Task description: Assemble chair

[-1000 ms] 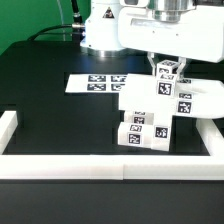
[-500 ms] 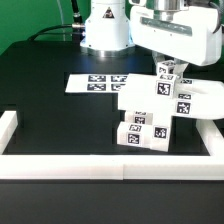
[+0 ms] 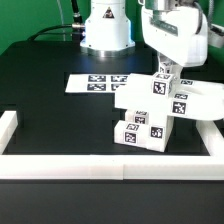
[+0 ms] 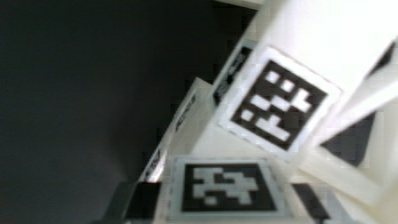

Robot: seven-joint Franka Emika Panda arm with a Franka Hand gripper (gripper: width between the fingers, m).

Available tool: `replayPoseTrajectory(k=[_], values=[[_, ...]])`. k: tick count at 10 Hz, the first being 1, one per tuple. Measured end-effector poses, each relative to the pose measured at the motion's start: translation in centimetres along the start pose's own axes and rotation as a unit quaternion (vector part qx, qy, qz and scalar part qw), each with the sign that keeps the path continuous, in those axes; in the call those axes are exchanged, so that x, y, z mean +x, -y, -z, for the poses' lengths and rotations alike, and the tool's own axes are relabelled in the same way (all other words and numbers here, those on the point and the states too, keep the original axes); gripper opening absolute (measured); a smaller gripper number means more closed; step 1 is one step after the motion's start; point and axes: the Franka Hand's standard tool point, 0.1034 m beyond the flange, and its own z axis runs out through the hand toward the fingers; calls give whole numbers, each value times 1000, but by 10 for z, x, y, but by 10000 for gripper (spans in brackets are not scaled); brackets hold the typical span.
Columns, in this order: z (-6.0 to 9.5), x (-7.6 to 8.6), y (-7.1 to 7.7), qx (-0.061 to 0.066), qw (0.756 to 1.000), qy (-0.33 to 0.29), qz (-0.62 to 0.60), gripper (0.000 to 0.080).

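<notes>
End effector [image 3: 166, 66] clamped on top of upright chair [image 3: 152, 110] part, rest of assy directly below, nr border wall [image 3: 110, 166].

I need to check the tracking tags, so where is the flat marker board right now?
In the exterior view the marker board lies flat on the black table, left of the chair parts and in front of the robot's white base.

- The chair parts [image 3: 150, 115] look like smooth white plastic with a faint sheen, each bearing matt black-and-white printed tags [image 4: 276, 98].
- The table [image 3: 50, 115] is matt black.
- The marker board [image 3: 95, 83] looks thin, flat, papery.
- The border wall [image 3: 70, 165] is plain matt white.
- The robot arm [image 3: 170, 35] is glossy white plastic.
</notes>
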Motion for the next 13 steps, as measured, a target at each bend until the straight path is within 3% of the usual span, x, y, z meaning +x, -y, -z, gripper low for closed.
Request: replayPoseTrajectory(k=[3, 6, 7, 11, 13], values=[[-1, -1, 0, -1, 999, 0, -53, 269], [-1, 0, 0, -2, 1000, 1, -27, 599], [-1, 0, 0, -2, 1000, 0, -6, 639], [-1, -2, -1, -10, 988, 1, 151, 649], [1, -2, 1, -13, 970, -6, 244, 649]])
